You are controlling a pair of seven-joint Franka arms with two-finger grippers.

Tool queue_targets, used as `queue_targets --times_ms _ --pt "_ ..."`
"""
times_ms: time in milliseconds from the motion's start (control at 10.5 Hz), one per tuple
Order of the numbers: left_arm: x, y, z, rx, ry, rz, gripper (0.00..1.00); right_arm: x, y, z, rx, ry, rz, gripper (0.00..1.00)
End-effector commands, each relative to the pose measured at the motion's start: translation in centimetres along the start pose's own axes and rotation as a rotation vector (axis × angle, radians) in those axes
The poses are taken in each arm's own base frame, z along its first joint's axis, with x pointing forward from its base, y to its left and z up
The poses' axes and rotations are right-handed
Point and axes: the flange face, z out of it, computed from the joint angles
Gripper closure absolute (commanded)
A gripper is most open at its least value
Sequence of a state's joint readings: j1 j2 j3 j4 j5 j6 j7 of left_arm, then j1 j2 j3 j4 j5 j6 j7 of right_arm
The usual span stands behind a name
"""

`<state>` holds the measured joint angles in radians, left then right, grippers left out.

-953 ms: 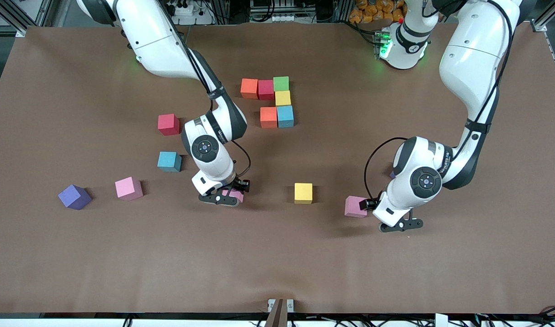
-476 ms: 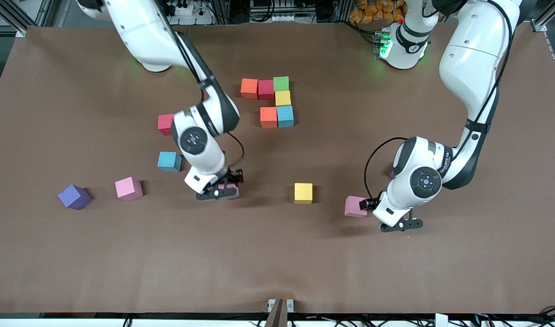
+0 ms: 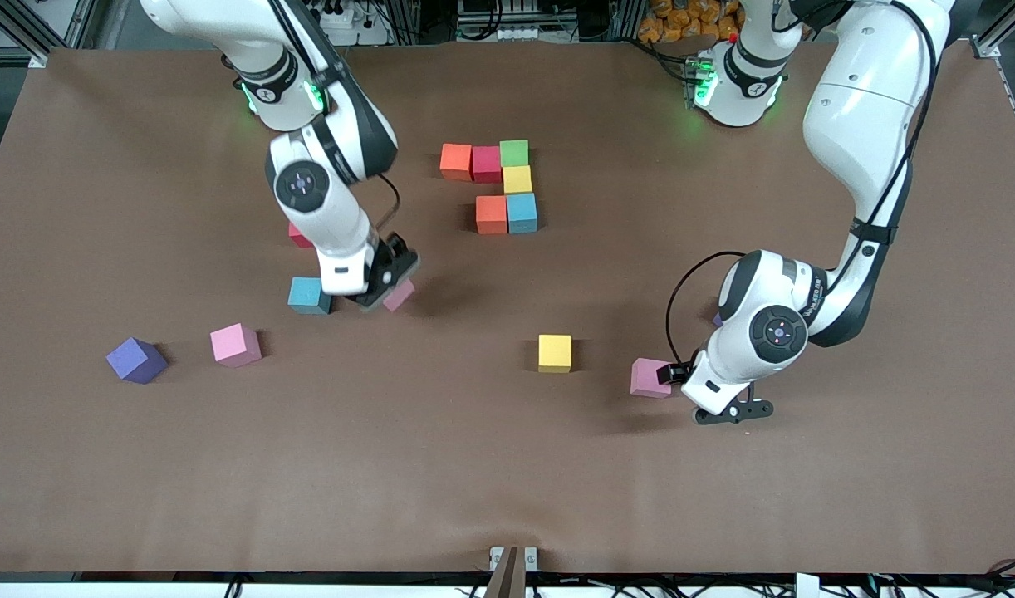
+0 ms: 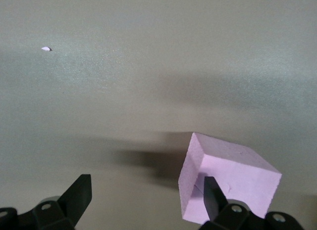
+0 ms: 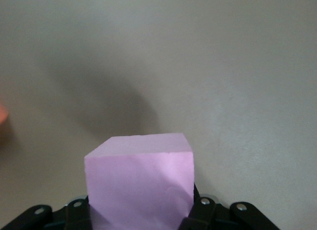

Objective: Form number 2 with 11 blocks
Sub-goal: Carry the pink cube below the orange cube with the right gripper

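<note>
Gripping a pink block (image 5: pixel 140 183) between right jaws

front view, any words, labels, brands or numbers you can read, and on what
None can be read for certain.
Right arm: no lettering readable on it.
Left arm: a line of dark lettering on the white link near the wrist, too small to read.
Blocks, e.g. the yellow one: plain faces, no print.
Table: no markings.

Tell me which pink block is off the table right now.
The pink block clamped in the right claw, carried above the table near the blue block. The other two pink blocks rest on the table.
</note>
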<state>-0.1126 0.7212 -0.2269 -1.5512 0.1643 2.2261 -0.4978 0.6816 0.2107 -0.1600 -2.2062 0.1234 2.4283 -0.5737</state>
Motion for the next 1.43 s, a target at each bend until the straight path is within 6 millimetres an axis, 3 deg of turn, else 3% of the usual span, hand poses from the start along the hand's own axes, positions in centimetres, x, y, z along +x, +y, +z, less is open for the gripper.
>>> queue_targets --times_ms 0,286,476,572,858,1334 --pt "0.1 0.1 -0.3 0.022 0.008 -0.002 0.00 -1.1 -4.6 0.2 -0.025 -0.034 -0.280 0.63" --pt "0.1 0.1 -0.2 0.023 0.007 -0.002 0.00 0.5 -12.1 2.8 -0.035 -0.040 -0.471 0.65" --pt "0.1 0.1 -0.2 0.023 0.007 -0.002 0.00 0.9 -15.1 4.8 -0.041 -0.040 -0.531 0.65" --pt "0.1 0.1 -0.3 0.022 0.008 -0.002 0.00 1.0 -15.6 5.0 -0.038 -0.042 -0.541 0.65" --pt "0.0 0.1 -0.1 0.023 0.005 -0.002 0.00 1.2 -17.4 8.0 -0.044 -0.044 -0.554 0.65" --pt "-0.1 0.5 0.1 0.029 0.006 0.013 0.00 1.4 -19.4 9.7 -0.036 -0.051 -0.579 0.65"
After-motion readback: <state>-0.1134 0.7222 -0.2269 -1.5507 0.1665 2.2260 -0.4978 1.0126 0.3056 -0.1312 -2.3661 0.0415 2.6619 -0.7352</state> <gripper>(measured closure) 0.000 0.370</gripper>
